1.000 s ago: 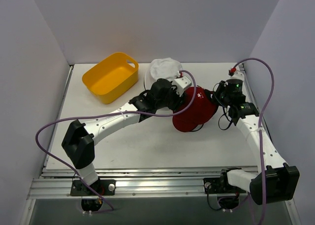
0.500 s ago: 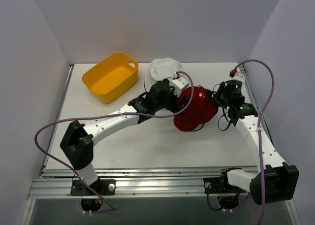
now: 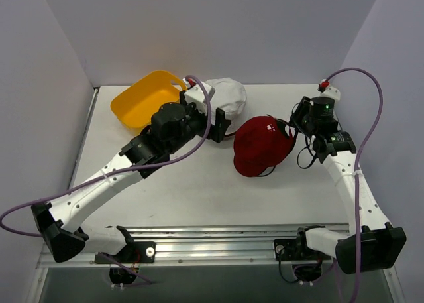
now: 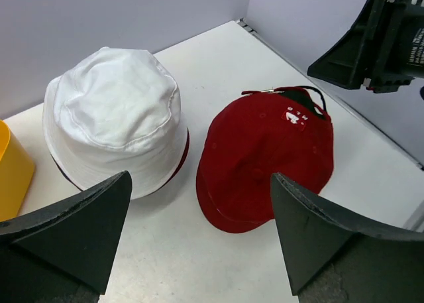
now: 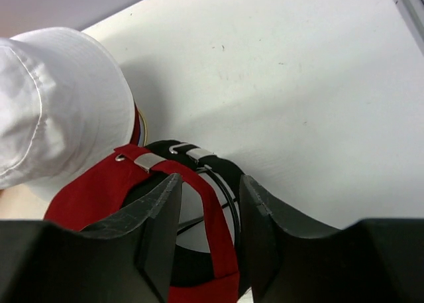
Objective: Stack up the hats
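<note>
2 hat piles sit on the surface [image 3: 199, 197]: the white bucket hat [image 4: 116, 114] over a maroon hat [image 4: 186, 146], and just beside it the red cap [image 4: 265, 157] over a black cap [image 5: 222, 166].

Left gripper [image 4: 201, 177] is spread wide and empty, near both piles.

Right gripper [image 5: 210, 183] straddles the red cap's back strap; it is not clamped.

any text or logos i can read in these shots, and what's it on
red cap: small white logo with tiny letters by the back strap, too blurred to read
right arm: faint white print at the picture's edge, too small to read
white bucket hat, yellow basket: no text shows
</note>
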Robot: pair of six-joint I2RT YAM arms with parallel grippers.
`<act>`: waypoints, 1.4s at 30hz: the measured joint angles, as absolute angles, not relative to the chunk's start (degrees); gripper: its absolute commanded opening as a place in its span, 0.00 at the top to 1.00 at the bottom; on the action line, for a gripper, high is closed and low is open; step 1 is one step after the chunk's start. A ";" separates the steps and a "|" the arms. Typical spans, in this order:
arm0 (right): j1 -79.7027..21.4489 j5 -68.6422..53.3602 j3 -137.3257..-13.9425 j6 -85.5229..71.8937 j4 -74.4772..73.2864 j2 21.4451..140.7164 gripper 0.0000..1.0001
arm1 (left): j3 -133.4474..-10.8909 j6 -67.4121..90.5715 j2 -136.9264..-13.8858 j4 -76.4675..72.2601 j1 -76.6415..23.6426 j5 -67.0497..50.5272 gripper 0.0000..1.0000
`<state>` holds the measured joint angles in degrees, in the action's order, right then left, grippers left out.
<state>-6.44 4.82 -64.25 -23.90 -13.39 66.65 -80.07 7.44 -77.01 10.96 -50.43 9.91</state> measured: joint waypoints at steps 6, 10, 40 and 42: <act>-6.00 5.13 -69.23 -23.77 -15.64 68.53 0.56 | -75.85 11.81 -71.94 12.51 -50.46 11.27 0.06; -6.20 4.27 -71.02 -23.24 -17.04 68.36 0.27 | -66.94 13.85 -68.47 11.81 -50.52 12.05 0.06; -32.29 5.08 -58.83 -20.34 -7.81 41.45 0.00 | -49.47 13.91 -43.94 1.48 -56.45 14.55 0.06; -32.29 5.10 -57.95 -20.34 -7.62 41.12 0.00 | -49.30 13.72 -43.48 1.48 -56.58 14.83 0.06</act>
<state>-32.29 5.10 -57.95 -20.34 -7.62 41.12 -49.30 13.72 -43.48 1.48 -56.58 14.83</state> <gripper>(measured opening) 0.996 0.939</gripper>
